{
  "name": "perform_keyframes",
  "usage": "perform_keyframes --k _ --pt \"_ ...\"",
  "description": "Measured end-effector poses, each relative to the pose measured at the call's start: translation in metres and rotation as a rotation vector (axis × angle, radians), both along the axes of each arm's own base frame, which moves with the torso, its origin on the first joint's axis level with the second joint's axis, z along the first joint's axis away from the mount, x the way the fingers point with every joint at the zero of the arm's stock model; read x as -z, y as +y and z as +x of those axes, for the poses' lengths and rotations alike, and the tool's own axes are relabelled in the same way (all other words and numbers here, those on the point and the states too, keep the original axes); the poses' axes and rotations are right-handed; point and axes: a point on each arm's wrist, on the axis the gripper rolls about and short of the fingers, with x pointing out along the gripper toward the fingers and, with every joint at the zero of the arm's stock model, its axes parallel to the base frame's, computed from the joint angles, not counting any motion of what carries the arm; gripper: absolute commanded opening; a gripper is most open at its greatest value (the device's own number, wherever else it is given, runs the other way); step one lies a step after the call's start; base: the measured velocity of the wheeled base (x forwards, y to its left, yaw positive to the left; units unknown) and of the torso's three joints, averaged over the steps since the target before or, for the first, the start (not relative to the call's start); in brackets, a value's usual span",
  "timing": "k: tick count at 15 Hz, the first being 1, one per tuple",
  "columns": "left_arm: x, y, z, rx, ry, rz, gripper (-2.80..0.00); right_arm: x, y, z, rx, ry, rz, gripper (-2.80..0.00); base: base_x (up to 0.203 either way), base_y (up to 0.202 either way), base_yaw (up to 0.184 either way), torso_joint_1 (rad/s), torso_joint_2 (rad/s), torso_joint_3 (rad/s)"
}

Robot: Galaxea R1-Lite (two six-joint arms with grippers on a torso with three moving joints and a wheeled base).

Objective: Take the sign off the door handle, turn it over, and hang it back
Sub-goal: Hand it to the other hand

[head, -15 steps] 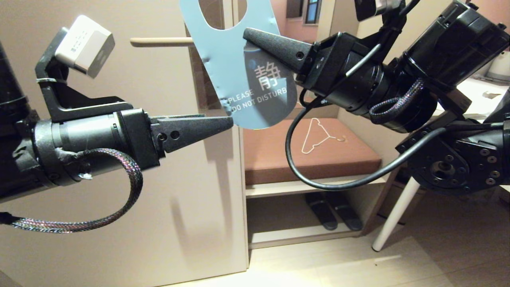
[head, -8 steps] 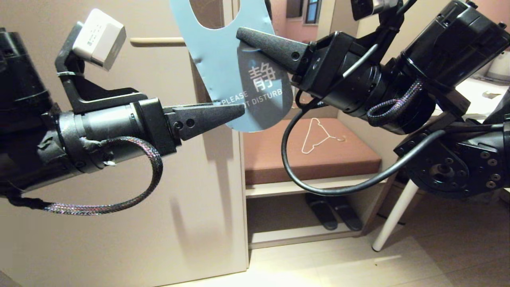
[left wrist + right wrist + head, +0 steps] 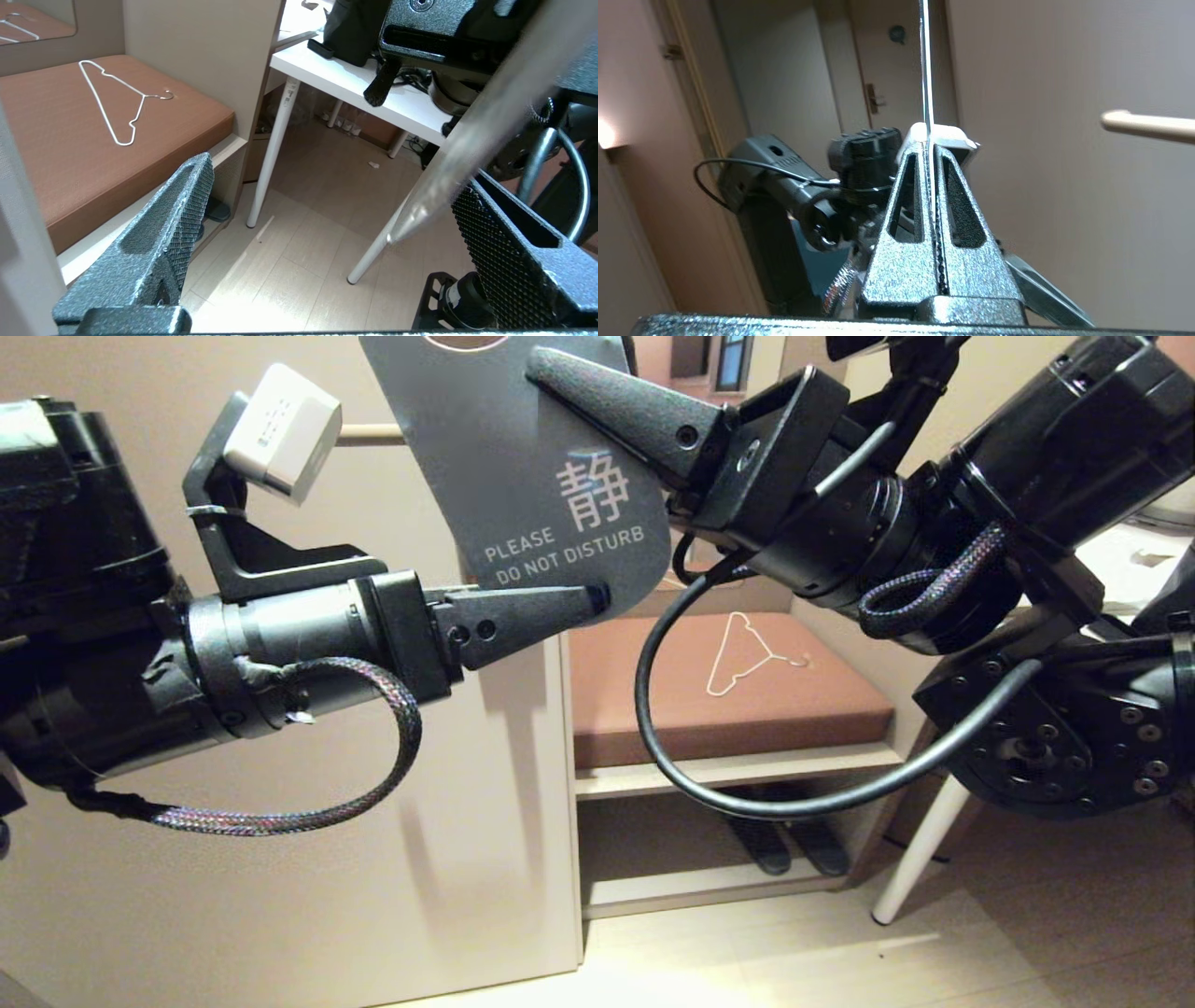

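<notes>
The sign shows its blue-grey face with white "PLEASE DO NOT DISTURB" to the head view; its upper end runs out of the top of that view. My right gripper comes in from the right and is shut on the sign's upper part; in the right wrist view the card's thin edge rises from between the closed fingers of the right gripper. My left gripper reaches in from the left to the sign's lower end. The left gripper is open, with the blurred sign edge between the jaws, close to one finger. The door handle pokes out behind the sign, also as a cream lever.
The beige door panel fills the left. To the right a brown bench cushion carries a white wire hanger. Slippers lie on the shelf below. A white table with slanted legs stands at the right.
The left gripper has pushed in to the right, to the sign's lower end, and its jaws have spread. The right gripper has shifted the sign up and to the left, covering more of the handle.
</notes>
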Motion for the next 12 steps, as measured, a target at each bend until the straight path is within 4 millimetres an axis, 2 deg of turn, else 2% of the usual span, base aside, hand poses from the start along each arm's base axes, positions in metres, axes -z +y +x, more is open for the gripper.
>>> perform_keyframes --k 12 --pt "-0.01 0.005 -0.004 -0.007 0.014 -0.067 0.0 0.022 0.011 0.008 0.012 0.057 -0.029 -2.8 0.0 0.0 0.0 0.0 0.0 0.0"
